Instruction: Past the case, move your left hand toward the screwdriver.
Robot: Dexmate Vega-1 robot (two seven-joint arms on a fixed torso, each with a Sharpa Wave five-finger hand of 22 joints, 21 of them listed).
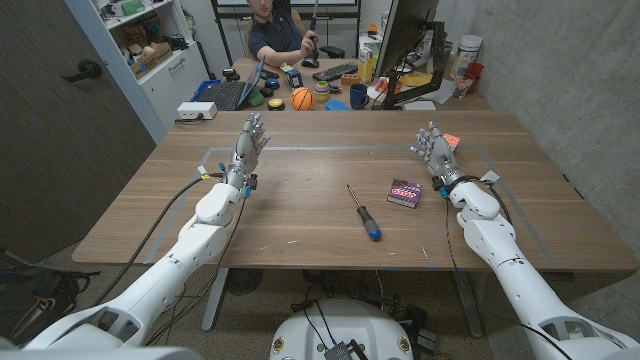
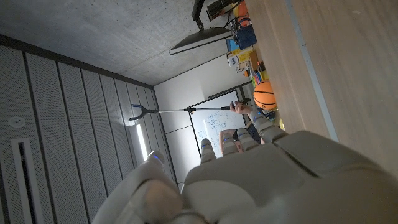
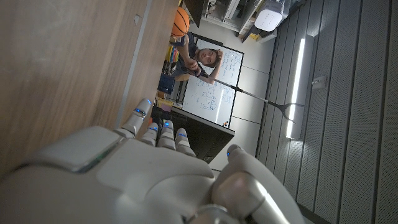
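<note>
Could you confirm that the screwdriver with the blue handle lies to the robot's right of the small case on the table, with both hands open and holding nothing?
Not quite: in the head view the screwdriver lies to the robot's left of the case, nearer the table's middle. The rest holds: its handle is blue, and the left hand and right hand are open, holding nothing.

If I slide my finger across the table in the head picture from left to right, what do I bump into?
left hand → screwdriver → case → right hand
</note>
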